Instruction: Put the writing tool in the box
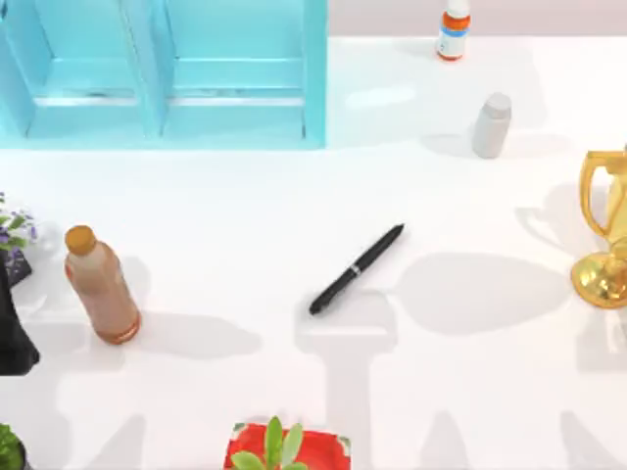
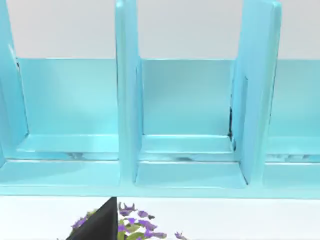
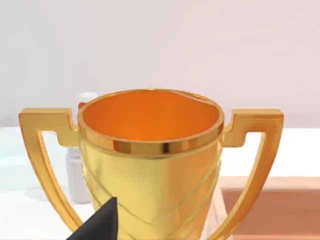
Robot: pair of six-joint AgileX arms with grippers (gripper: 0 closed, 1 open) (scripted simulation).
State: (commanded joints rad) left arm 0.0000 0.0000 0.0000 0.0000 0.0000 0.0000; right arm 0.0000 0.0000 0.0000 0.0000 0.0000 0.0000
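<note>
The writing tool, a slim black pen (image 1: 357, 269), lies slantwise on the white table near the middle, touching nothing. A cyan box with upright dividers (image 1: 162, 73) stands at the back left, and its open compartments (image 2: 187, 125) face the left wrist camera. In the right wrist view the rim of a salmon-brown box (image 3: 272, 202) shows beside the trophy. I cannot tell which of the two the task means. My left arm (image 1: 12, 333) is parked at the left edge, and a dark part of its gripper (image 2: 97, 222) shows. A dark part of my right gripper (image 3: 97, 220) sits just before the trophy.
A brown bottle (image 1: 101, 286) stands at the left beside purple flowers (image 1: 12, 230). A gold trophy (image 1: 607, 235) is at the right edge. A grey bottle (image 1: 491, 125) and a white-and-orange bottle (image 1: 453, 29) stand at the back right. A red plant pot (image 1: 287, 448) sits at the front.
</note>
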